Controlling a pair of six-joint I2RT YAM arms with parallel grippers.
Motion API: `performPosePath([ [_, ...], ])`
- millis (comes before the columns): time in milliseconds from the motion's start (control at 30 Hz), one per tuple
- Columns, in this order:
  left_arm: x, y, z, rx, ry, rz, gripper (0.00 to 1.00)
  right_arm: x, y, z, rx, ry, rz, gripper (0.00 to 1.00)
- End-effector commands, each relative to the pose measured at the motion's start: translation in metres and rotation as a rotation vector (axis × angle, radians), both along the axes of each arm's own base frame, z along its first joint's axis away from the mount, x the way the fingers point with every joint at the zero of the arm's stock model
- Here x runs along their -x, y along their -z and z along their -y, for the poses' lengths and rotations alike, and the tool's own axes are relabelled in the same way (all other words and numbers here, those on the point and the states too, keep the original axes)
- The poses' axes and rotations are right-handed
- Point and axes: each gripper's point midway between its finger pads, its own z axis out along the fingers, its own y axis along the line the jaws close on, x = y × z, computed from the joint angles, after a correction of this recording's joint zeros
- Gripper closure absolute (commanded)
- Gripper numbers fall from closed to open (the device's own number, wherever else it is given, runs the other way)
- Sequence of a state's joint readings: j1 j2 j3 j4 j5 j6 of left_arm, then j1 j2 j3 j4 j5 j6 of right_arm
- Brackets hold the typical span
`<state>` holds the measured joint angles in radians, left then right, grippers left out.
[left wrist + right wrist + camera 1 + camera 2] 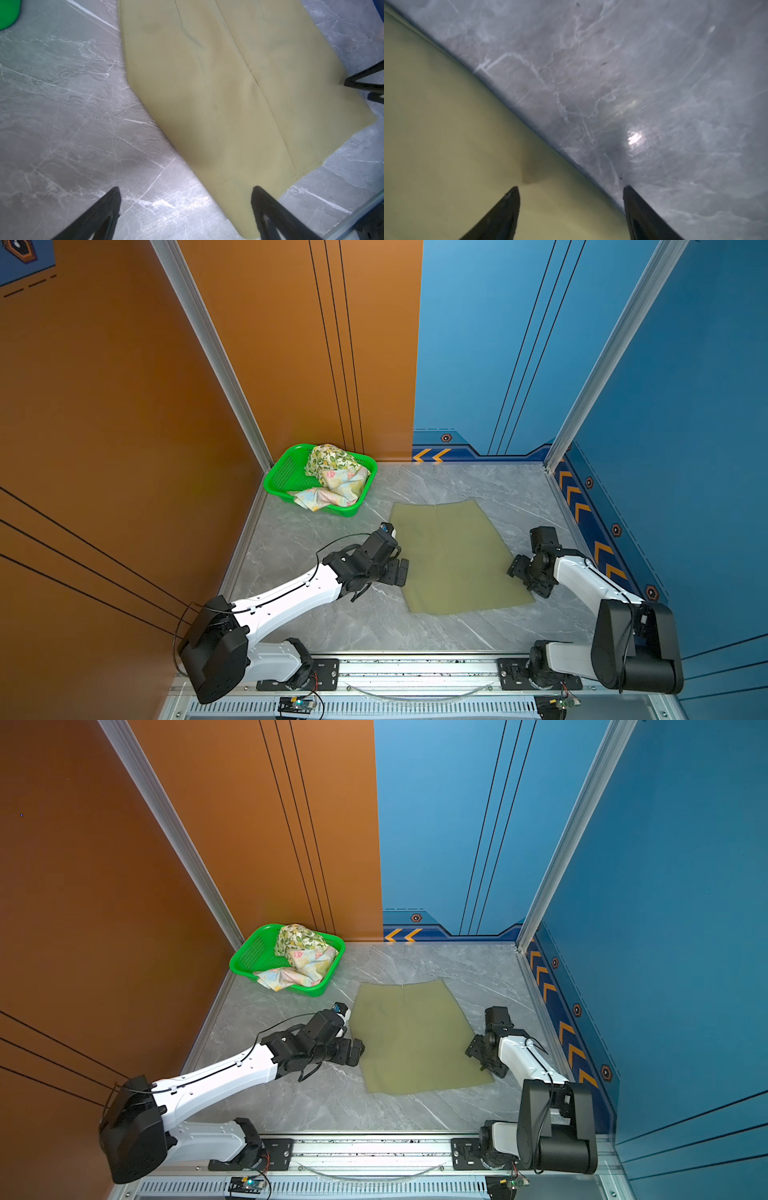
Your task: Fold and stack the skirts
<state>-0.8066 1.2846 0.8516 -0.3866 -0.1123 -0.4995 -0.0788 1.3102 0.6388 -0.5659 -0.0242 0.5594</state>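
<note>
The left gripper (186,189) stands wide open and empty. One black fingertip is over bare tabletop and the other over the side edge of the plain olive-green cloth skirt (218,83). The right gripper (570,187) is open and empty too, straddling the opposite side edge (one tip above cloth, one above the grey marble-patterned table (654,83)). I cannot tell whether any tip touches the cloth.

In a top view the olive skirt (453,556) lies spread flat mid-table between the two grippers, narrow end far and wide hem near. The white lemon-print skirt (330,458) and the pastel floral skirt (340,489) sit crumpled in the bright green perforated plastic basket (286,472) at the far left corner, with the floral one spilling over the rim.

The olive skirt looks light, thin and limp, likely to slide on the smooth table. Pinching both layers at matching points on its side edges should keep the fold even.
</note>
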Motion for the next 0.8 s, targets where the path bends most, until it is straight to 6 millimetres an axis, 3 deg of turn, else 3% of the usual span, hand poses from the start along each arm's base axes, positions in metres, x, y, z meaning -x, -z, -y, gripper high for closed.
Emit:
performPosePath([
  [0, 0.002, -0.007, -0.002, 0.002, -0.009, 0.015, 0.02, 0.012, 0.006, -0.009, -0.059, -0.002, -0.01, 0.31],
  [67, 0.001, -0.009, -0.001, 0.006, -0.006, 0.017, 0.01, 0.014, 0.012, -0.016, -0.094, -0.007, -0.009, 0.47],
  [167, 0.0, -0.012, 0.001, 0.01, -0.003, 0.024, 0.01, 0.004, 0.007, -0.022, -0.126, -0.021, 0.032, 0.9],
  [200, 0.0, -0.013, 0.002, 0.009, -0.001, 0.026, 0.01, -0.002, 0.0, -0.022, -0.119, -0.024, 0.058, 1.0],
  [300, -0.001, -0.017, 0.003, 0.012, 0.003, 0.027, 0.01, -0.024, -0.033, -0.021, -0.087, -0.022, 0.167, 1.0],
  [400, 0.0, -0.019, 0.002, 0.009, 0.007, 0.024, 0.01, -0.047, -0.081, -0.028, -0.047, -0.044, 0.284, 1.0],
  [533, 0.004, -0.021, 0.003, 0.015, 0.018, 0.031, 0.01, -0.072, -0.155, -0.047, 0.013, -0.095, 0.444, 1.0],
  [767, 0.013, -0.018, 0.011, -0.002, 0.066, 0.052, 0.01, -0.101, -0.244, -0.087, 0.005, -0.152, 0.637, 1.0],
])
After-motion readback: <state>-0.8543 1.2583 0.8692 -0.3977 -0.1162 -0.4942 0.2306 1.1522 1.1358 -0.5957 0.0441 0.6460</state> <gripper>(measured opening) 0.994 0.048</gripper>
